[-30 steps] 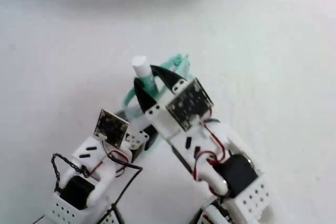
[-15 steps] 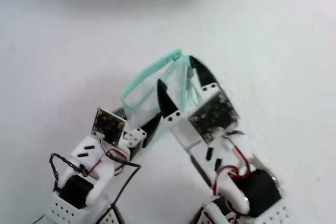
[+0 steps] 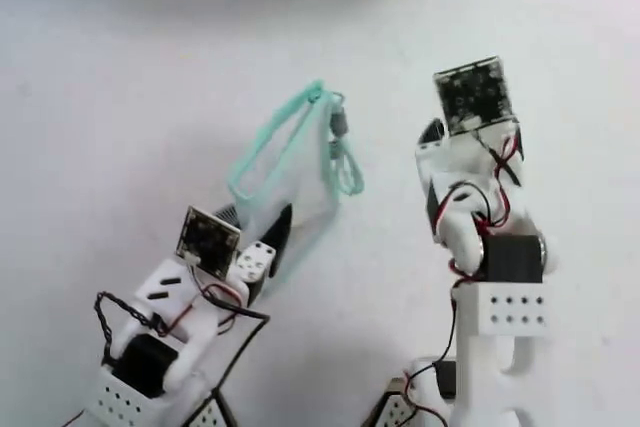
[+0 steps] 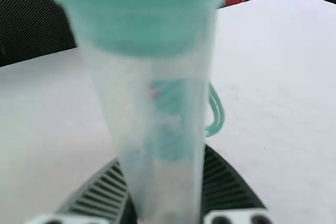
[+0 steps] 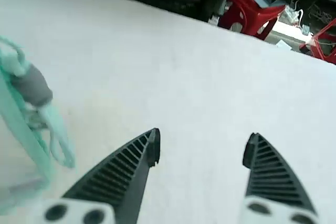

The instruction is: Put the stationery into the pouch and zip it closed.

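Your pouch (image 3: 285,162) stands mid-table, mouth open, with its near end clamped in your left gripper (image 4: 163,205). Its cord (image 3: 345,172) hangs on the far side. Your right gripper (image 5: 202,142) hangs well apart, fingers spread over the table (image 3: 120,97).

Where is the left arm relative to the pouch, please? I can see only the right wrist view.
Observer: The left arm's fingers are shut on the near end of the pouch, on the side away from your arm.
Operator: Thank you. Is anything inside the pouch?
Observer: In the left wrist view a teal-striped item shows through the clear wall. I cannot tell what it is.
Operator: And is the zip closed?
Observer: No. From above, the teal zip edges stand apart in an open loop.
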Tool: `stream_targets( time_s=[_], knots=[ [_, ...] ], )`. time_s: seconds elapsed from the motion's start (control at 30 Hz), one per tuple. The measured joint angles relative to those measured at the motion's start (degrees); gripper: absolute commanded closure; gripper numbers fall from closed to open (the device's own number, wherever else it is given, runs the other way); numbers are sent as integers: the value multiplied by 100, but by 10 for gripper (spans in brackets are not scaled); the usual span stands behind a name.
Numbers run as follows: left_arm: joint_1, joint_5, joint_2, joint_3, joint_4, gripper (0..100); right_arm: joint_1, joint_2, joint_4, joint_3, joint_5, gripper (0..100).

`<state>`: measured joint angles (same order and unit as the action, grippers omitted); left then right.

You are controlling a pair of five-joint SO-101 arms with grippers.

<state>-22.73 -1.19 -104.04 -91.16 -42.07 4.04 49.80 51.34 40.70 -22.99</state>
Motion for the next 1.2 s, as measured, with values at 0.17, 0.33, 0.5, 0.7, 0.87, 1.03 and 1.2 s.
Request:
stream_targets(
  time_s=[0.17,0.33,0.5,0.7,0.87,1.03,1.2],
  knots=[
    [-18,-273,0,0,0,976,44,0,-149,703,-1196,855],
    [-264,-589,0,202,-220,976,299,325,-501,1354,-1477,800],
    [-633,-1125,0,519,-870,976,756,870,-536,1459,-818,779],
    [-686,-1134,-53,527,-958,976,1477,1310,-527,1503,-141,779],
    [-686,-1125,-62,527,-958,976,1530,1354,-527,1644,0,779],
    [-686,-1125,-62,527,-958,976,1363,1591,-352,1653,273,779],
    [-695,-1152,-79,536,-1046,976,1319,2347,62,1723,484,779]
  ],
)
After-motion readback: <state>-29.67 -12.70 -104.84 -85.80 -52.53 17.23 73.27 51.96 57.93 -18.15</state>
